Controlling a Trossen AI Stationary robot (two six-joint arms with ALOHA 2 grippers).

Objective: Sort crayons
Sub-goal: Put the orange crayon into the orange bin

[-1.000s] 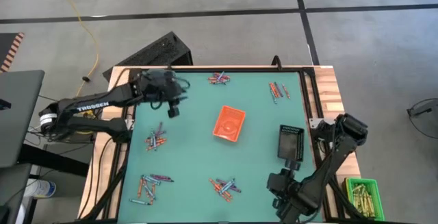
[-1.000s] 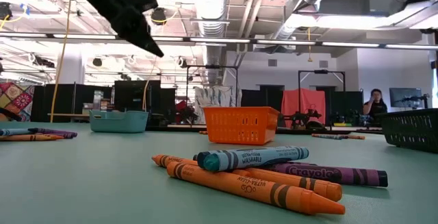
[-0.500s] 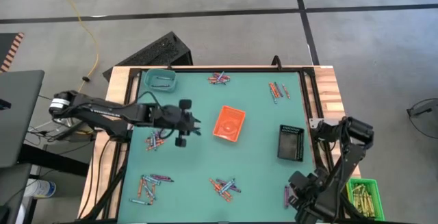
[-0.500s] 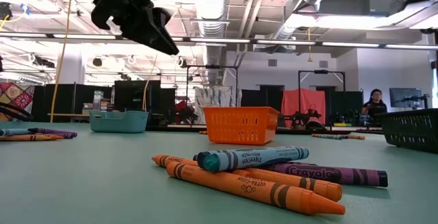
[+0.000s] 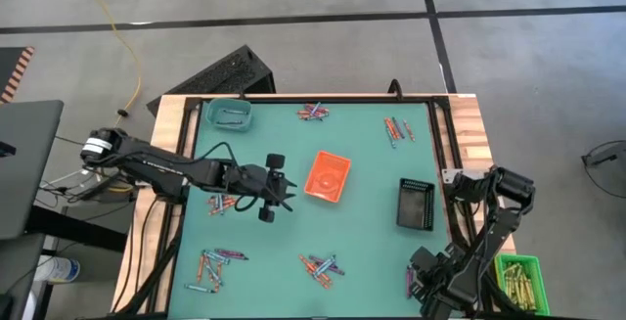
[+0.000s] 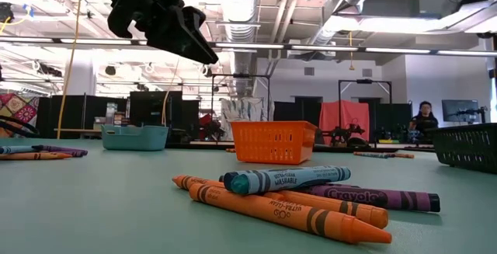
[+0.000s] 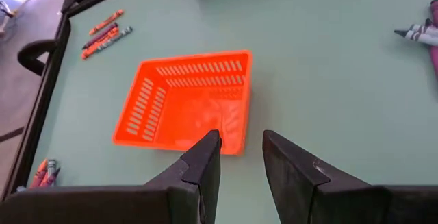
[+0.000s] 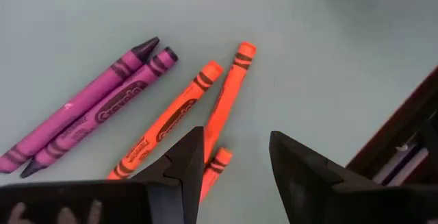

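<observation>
Crayons lie in loose heaps on the green table: at the far edge [image 5: 313, 112], far right [image 5: 396, 129], left [image 5: 223, 201], near left [image 5: 210, 266] and near middle [image 5: 321, 266]. My left gripper [image 5: 284, 191] hangs open above the table, pointing at the orange tray [image 7: 188, 101], with nothing between its fingers. My right gripper [image 5: 423, 281] stands open at the near right corner, pointing down over two purple crayons [image 8: 89, 107] and several orange crayons [image 8: 205, 101] lying flat. It touches none of them.
A teal tray [image 5: 231, 114] stands at the far left corner and a black tray [image 5: 415, 205] at the right. A green bin of yellow sticks [image 5: 516, 279] sits off the table's right side. A black frame [image 5: 438, 134] runs along the right edge.
My left gripper has swung from beside the teal tray toward the table's middle and the orange tray, sinking a little and rolling. My right gripper has dropped and moved toward the near right corner over the crayons there, rolling as it went. No crayon has moved.
</observation>
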